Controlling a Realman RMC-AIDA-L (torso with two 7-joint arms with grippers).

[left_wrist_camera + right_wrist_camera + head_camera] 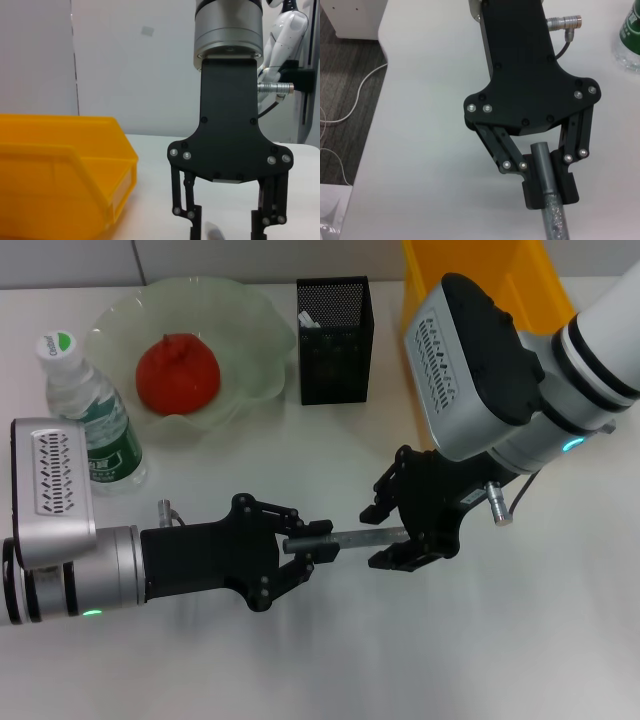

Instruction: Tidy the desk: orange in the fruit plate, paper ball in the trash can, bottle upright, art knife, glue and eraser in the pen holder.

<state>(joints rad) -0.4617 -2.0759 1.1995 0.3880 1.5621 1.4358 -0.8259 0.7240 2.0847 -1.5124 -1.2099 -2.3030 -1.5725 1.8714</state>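
Note:
A grey art knife (pixel 355 538) hangs level above the desk between both grippers. My left gripper (pixel 312 543) is shut on one end, as the right wrist view confirms, with the left gripper (pixel 549 192) clamped on the art knife (pixel 552 220). My right gripper (pixel 395 537) stands open around the other end; the left wrist view shows its fingers (pixel 192 220) apart with the knife tip (pixel 215 232) between them. The orange (pixel 177 372) lies in the fruit plate (pixel 255 330). The bottle (pixel 92 420) stands upright. Paper ball, glue and eraser are out of view.
The black mesh pen holder (pixel 335 340) stands behind the grippers with a pale item inside. The yellow trash can (pixel 480 280) sits at the back right, partly behind my right arm, and shows as the trash can (pixel 55 165) in the left wrist view.

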